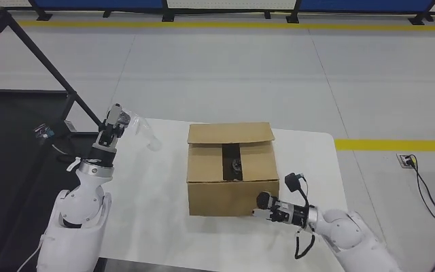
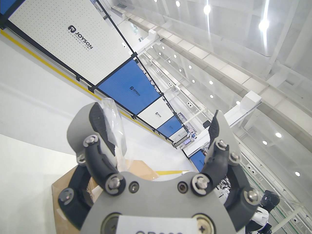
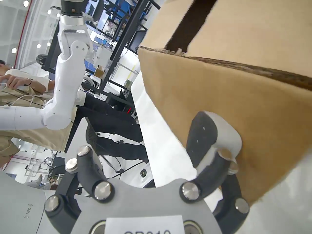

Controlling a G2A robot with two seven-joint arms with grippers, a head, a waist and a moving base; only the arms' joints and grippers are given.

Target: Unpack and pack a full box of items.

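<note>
Top view: the cardboard box (image 1: 233, 183) sits mid-table, its top flaps parted on a dark slot where a small dark item (image 1: 236, 165) shows. The white table (image 1: 156, 204) has a broad bare stretch at the box's 9 o'clock, a narrower strip at 3 o'clock, and a thin margin at 6 o'clock before the near edge. The left gripper (image 1: 121, 117) is at the box's 10 o'clock, by the table's far-left corner, with a clear plastic bag (image 1: 146, 132) just beside it. The right gripper (image 1: 264, 202) is at the box's 5 o'clock, low by its near-right corner.

Left wrist view: the jaws are spread wide — the bag clings along one finger pad (image 2: 100, 120), well apart from the other.

Right wrist view: one finger (image 3: 203, 135) lies with its pale back just beside the box's side wall, set well out from the palm's middle — the jaws stand apart.
</note>
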